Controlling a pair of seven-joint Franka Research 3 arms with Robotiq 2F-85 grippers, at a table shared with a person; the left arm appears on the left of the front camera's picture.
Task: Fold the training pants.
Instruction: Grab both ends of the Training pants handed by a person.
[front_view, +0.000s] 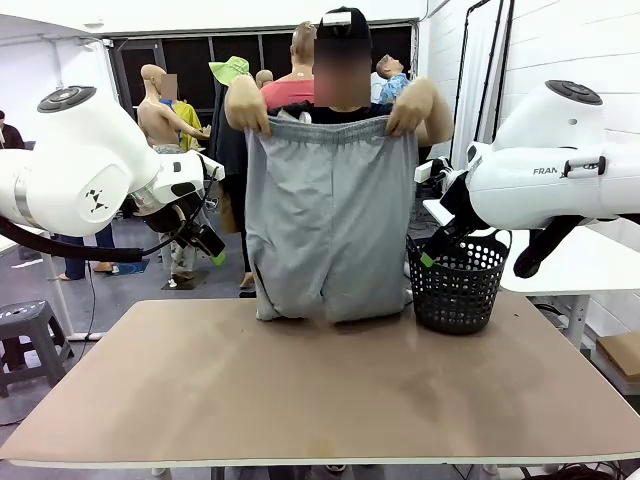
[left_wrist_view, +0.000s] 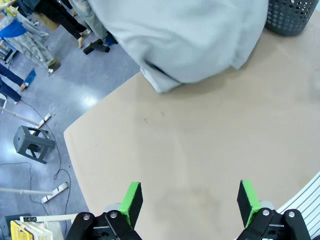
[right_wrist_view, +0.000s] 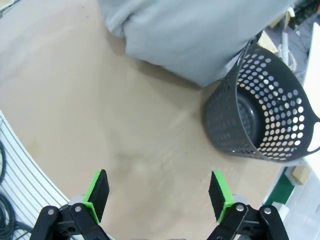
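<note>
Hovering over the left part of the table (front_view: 300, 400), the left gripper (left_wrist_view: 187, 197) has its fingers spread wide with nothing between them. The training pants (front_view: 330, 225) hang at the table's far edge, held up by the waistband in the person's hands (front_view: 248, 108), with the leg ends bunched on the tabletop just beside the black basket (front_view: 460, 285). Over the right part, the right gripper (right_wrist_view: 157, 192) is likewise spread and empty.
</note>
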